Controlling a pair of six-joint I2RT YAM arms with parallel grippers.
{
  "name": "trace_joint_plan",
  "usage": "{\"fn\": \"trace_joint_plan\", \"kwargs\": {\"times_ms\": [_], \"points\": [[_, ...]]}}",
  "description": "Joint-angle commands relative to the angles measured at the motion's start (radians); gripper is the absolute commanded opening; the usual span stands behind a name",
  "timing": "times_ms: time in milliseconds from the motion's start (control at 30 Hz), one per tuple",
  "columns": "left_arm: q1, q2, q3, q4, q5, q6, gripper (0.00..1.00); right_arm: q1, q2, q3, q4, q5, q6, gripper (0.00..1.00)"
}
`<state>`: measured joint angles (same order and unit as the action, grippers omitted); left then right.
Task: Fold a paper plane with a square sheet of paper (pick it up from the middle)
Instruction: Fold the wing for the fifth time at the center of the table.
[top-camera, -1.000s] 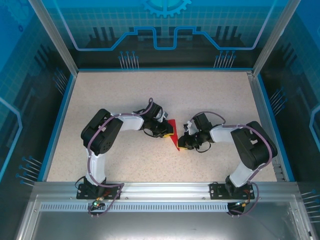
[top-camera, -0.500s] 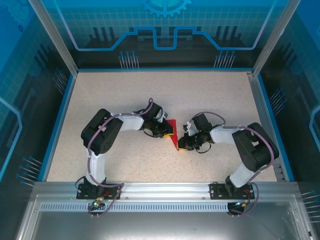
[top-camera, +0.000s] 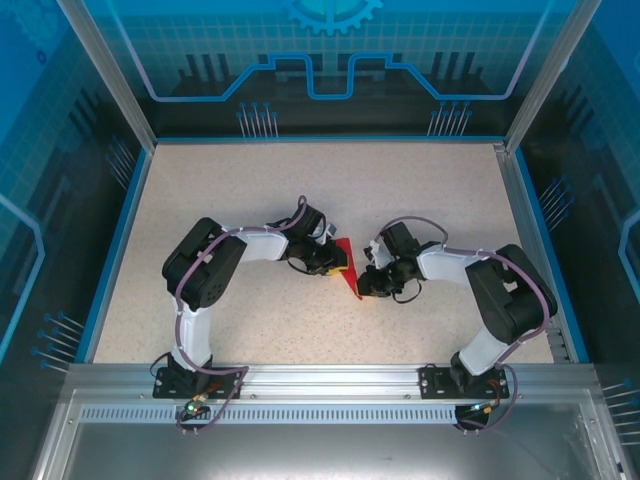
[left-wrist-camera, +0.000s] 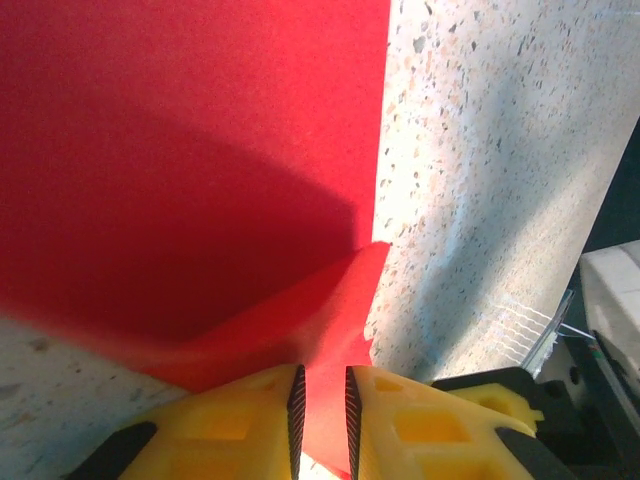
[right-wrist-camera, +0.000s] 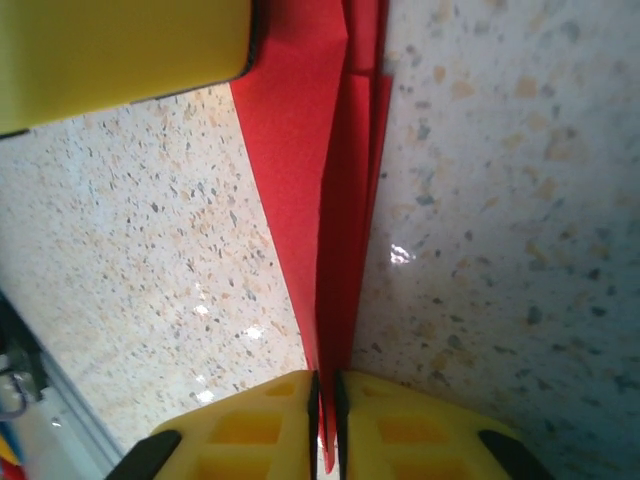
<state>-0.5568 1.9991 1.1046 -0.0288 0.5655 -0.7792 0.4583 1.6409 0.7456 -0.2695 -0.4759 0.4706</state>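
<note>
Paper plane (right-wrist-camera: 335, 250) | left fingers (left-wrist-camera: 292, 405) part open over paper | right fingers (right-wrist-camera: 305, 415) pinch tip | right wrist: layers

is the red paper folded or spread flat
folded: the red paper shows stacked creased layers tapering to a point pinched in the right gripper

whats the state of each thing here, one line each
red paper, folded into layers, narrowing toward a point
left end effector, part open, the red paper showing between its fingers
right end effector, shut on the narrow folded end of the red paper
</note>
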Motion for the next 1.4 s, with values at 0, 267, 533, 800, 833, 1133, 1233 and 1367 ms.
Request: {"fn": "trace_joint_plan", "kwargs": {"times_ms": [0, 267, 533, 800, 833, 1133, 1233, 1367], "points": [[-0.003, -0.015, 0.031, -0.037, -0.015, 0.019, 0.21, 0.01, -0.044, 0.033, -0.078, 0.025, -0.055, 0.2], [-0.003, 0.01, 0.027, -0.029, -0.01, 0.005, 0.21, 0.01, -0.082, 0.041, -0.071, 0.036, 0.008, 0.24], [-0.003, 0.011, 0.021, -0.03, -0.011, 0.006, 0.21, 0.013, -0.063, 0.037, -0.079, 0.055, 0.031, 0.25], [-0.003, 0.009, 0.018, -0.031, -0.011, 0.007, 0.21, 0.025, -0.034, 0.042, -0.074, 0.029, 0.029, 0.2], [-0.003, 0.008, 0.018, -0.032, -0.011, 0.007, 0.21, 0.025, -0.029, 0.044, -0.076, 0.029, 0.027, 0.19], [-0.003, -0.03, 0.018, -0.031, -0.002, 0.005, 0.22, 0.029, -0.021, 0.05, -0.072, 0.029, 0.006, 0.05], [-0.003, -0.058, 0.01, -0.001, 0.023, -0.001, 0.24, 0.031, -0.021, 0.056, -0.082, 0.033, -0.01, 0.03], [-0.003, -0.105, -0.011, 0.039, 0.045, -0.01, 0.3, 0.04, -0.023, 0.061, -0.085, 0.035, -0.029, 0.02]]}}
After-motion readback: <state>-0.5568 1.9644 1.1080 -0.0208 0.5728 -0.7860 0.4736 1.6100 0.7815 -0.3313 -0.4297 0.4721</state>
